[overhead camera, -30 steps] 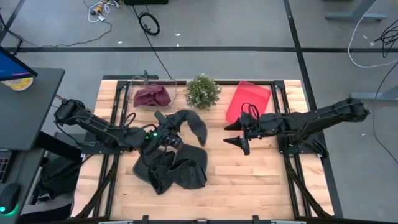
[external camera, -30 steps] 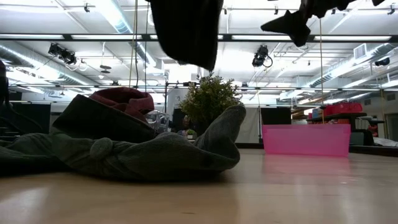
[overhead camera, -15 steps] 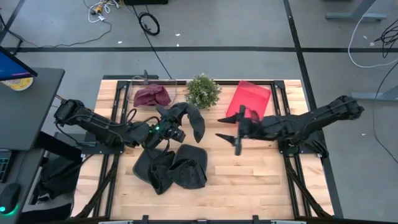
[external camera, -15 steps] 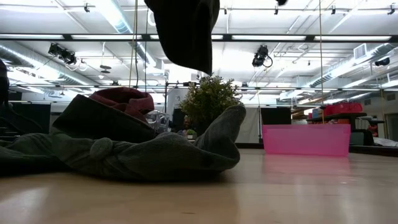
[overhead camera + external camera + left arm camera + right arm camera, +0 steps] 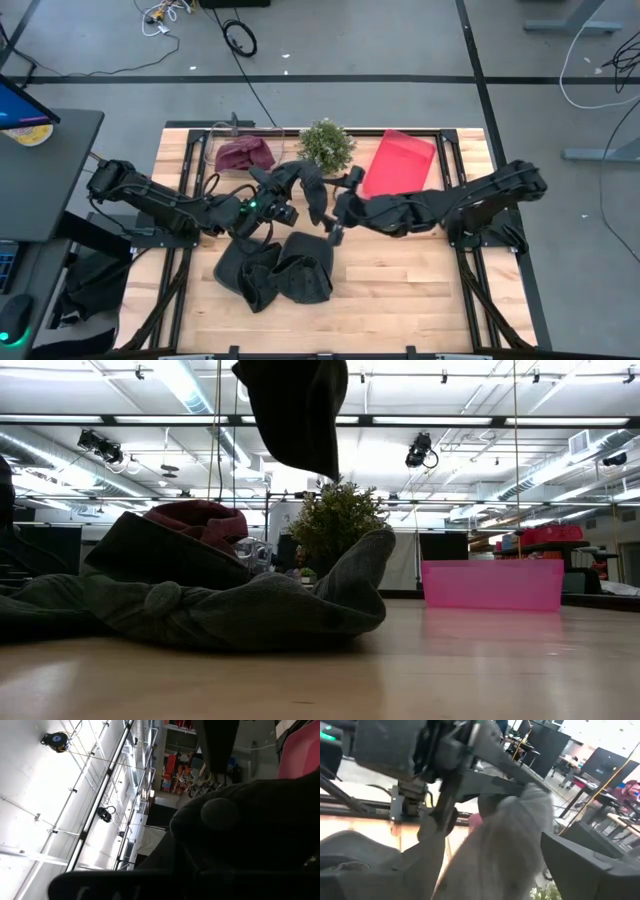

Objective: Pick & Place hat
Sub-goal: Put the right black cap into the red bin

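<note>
Two arms work over a wooden table [image 5: 400, 290]. At the far left, off the table, sits a dark desk [image 5: 45, 170]. On the table's left half, the left gripper [image 5: 268, 208] is clamped shut on a dark hat [image 5: 308, 190], which hangs lifted clear of the surface; the low view shows that hat [image 5: 295, 415] dangling from the top edge above everything else. Behind the gripper, near the table's back edge, a maroon hat [image 5: 246, 154] lies in a clear container [image 5: 222, 138]. In front of the gripper, a pile of dark hats [image 5: 275, 270] rests on the wood; in the low view this pile [image 5: 200, 605] fills the left and centre foreground, with the maroon hat [image 5: 200, 520] showing behind it.

At centre back stands a small potted plant [image 5: 326, 145], just beside the lifted hat. Immediately right of that hat, the right gripper [image 5: 342, 208] stands with its fingers spread wide, holding nothing, close to the hanging cloth; whether it touches cannot be told. The right wrist view shows the left gripper [image 5: 437, 805] and the pale-looking cloth [image 5: 505, 850] directly ahead of its own fingers.

Right of the plant, a pink bin [image 5: 400, 162] sits at the back edge, well apart from the pile.
</note>
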You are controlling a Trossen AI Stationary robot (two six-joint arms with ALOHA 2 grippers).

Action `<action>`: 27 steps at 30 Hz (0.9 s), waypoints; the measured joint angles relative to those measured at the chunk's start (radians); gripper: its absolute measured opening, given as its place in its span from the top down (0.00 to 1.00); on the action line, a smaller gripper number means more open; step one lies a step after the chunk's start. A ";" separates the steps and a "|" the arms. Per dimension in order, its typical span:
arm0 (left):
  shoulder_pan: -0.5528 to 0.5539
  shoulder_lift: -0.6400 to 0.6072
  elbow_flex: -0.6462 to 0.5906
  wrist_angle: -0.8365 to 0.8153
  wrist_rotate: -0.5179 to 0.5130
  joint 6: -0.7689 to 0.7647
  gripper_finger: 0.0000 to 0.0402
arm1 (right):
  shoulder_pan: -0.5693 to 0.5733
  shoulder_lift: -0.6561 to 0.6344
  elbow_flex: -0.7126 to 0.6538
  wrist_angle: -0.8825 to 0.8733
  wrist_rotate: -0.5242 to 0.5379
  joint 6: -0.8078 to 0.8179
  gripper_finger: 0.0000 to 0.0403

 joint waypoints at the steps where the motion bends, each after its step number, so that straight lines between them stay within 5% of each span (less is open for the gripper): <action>1: 0.000 0.000 0.000 0.000 0.000 0.000 1.00 | 0.000 0.013 0.009 0.005 0.002 0.000 0.16; 8: 0.000 0.000 0.000 0.000 -0.002 -0.007 1.00 | -0.005 0.076 0.013 0.132 0.171 -0.077 0.10; 16: -0.008 -0.001 0.000 0.002 -0.003 -0.007 1.00 | -0.040 0.076 0.013 0.128 0.299 -0.064 0.16; 21: -0.008 -0.001 0.000 -0.006 -0.003 -0.015 1.00 | -0.044 0.076 0.013 0.127 0.312 -0.132 0.28; 27: -0.008 -0.001 0.000 -0.022 -0.003 -0.026 1.00 | -0.032 0.076 0.013 0.126 0.310 -0.157 0.58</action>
